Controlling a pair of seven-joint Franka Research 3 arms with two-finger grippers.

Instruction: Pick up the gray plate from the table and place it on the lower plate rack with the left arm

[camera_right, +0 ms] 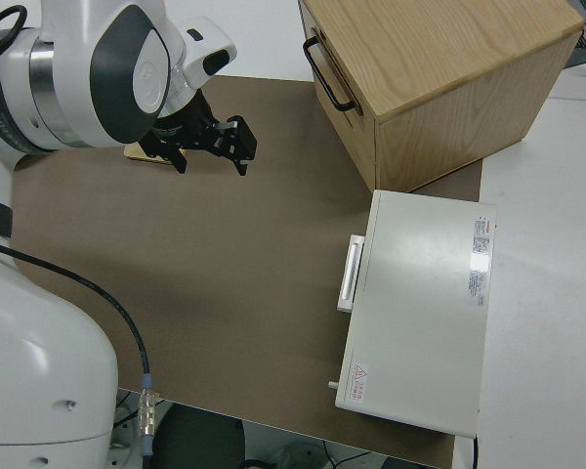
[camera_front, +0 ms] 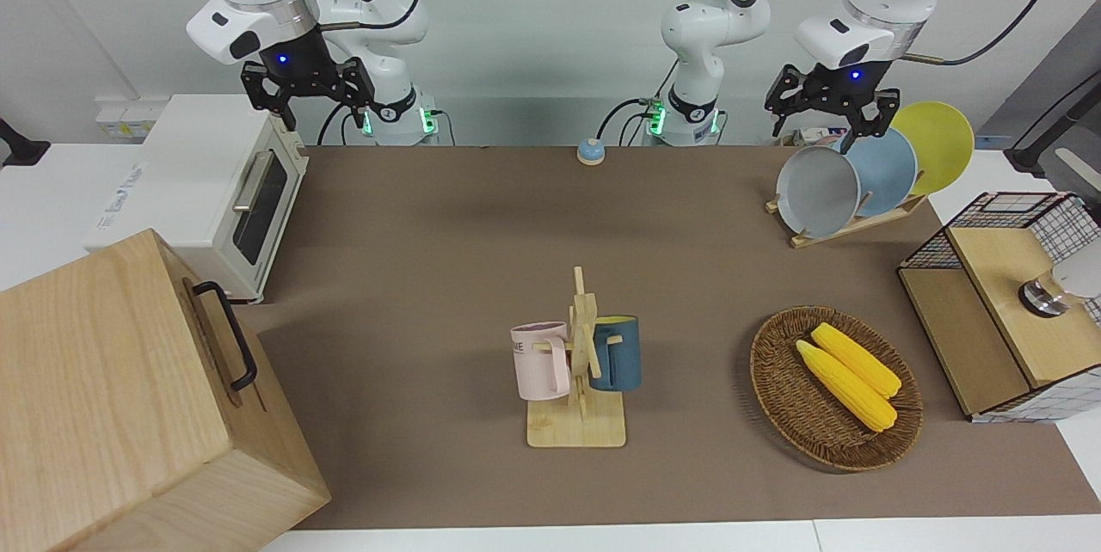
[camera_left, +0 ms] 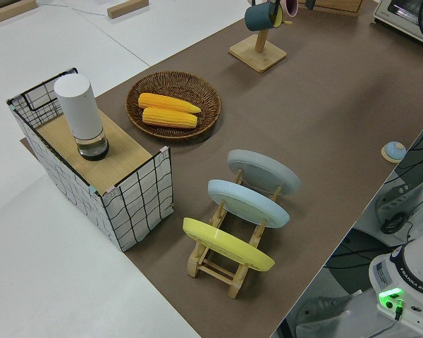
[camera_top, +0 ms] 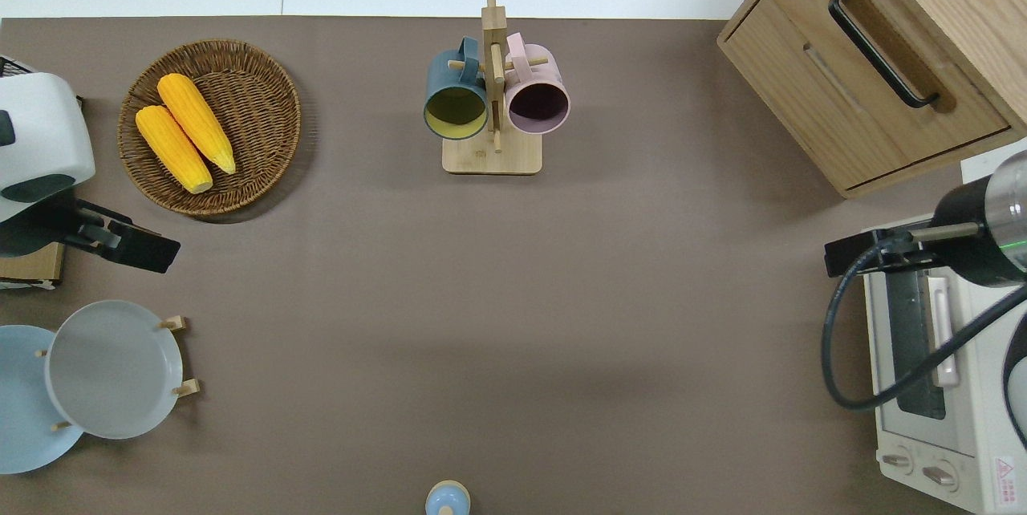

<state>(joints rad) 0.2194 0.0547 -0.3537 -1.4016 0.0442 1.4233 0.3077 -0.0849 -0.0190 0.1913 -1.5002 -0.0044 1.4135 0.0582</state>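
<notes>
The gray plate (camera_front: 817, 191) stands tilted in the lower plate rack (camera_front: 847, 225), in the slot nearest the table's middle; it also shows in the overhead view (camera_top: 112, 368) and the left side view (camera_left: 263, 171). The rack (camera_top: 178, 354) stands on the table (camera_front: 430, 234) at the left arm's end. My left gripper (camera_front: 827, 115) is open and empty, up in the air; in the overhead view it (camera_top: 120, 236) is over the table between the rack and the wicker basket. My right gripper (camera_front: 305, 101) is parked and open.
A sky-blue plate (camera_front: 886, 165) and a yellow plate (camera_front: 938, 144) fill the rack's other slots. A wicker basket (camera_front: 778, 401) holds two corn cobs. A mug tree (camera_front: 578, 427) with two mugs stands mid-table. A wire crate (camera_front: 1006, 225), a toaster oven (camera_front: 206, 191) and a wooden cabinet (camera_front: 129, 397) stand at the ends.
</notes>
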